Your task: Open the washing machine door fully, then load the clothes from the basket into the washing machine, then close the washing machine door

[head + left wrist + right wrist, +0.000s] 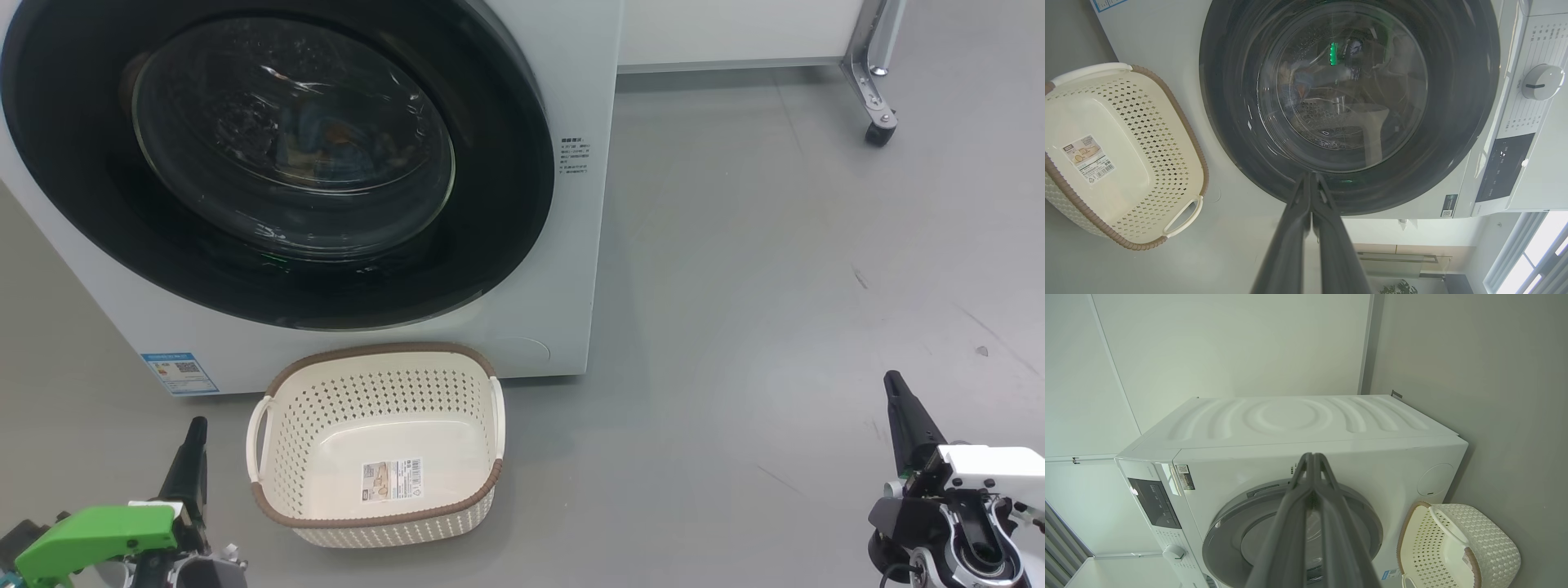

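The washing machine [571,269] stands at the upper left, and its door [506,204] lies shut flat against the front. Blue and orange clothes [326,135] show dimly through the glass; the left wrist view also catches the clothes [1296,81] inside the drum. On the floor in front sits the basket [367,353], holding just its barcode sticker. My left gripper [196,426] is shut, low on the basket's left. My right gripper [894,382] is shut, far off at the lower right. Both wrist views show the fingers pressed together: the left gripper [1310,177] and the right gripper [1312,457].
A metal frame leg on a caster [880,126] stands at the upper right by a white wall panel. Grey floor stretches to the right of the machine. The machine's control panel and round knob [1541,81] appear in the left wrist view.
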Tool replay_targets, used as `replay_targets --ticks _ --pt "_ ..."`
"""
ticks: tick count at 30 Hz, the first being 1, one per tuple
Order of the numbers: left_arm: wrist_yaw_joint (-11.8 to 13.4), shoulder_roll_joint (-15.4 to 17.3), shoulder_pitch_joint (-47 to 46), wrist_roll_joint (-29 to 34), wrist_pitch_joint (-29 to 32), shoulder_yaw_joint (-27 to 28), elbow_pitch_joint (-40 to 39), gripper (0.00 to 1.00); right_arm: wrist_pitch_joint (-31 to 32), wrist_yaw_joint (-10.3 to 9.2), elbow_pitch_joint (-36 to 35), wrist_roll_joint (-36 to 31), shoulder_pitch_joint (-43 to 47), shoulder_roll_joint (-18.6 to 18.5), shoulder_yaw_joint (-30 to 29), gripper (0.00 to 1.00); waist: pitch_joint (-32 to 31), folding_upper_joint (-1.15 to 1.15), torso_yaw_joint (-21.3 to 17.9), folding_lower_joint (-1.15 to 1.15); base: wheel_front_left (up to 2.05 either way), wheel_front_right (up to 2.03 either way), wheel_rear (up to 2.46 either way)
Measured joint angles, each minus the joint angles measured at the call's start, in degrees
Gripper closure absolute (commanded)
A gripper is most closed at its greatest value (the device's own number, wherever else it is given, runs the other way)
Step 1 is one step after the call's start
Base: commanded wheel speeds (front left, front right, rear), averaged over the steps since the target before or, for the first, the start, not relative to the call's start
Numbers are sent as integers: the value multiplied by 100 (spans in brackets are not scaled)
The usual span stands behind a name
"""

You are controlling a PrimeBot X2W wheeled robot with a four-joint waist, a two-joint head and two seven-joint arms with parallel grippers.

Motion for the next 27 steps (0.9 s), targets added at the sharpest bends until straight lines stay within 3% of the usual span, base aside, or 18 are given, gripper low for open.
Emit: replay_targets --ticks 27 --pt "0 0 0 -1 -8 -4 -11 100 -1 0 -3 1 0 0 8 100 1 0 0 0 0 0 0"
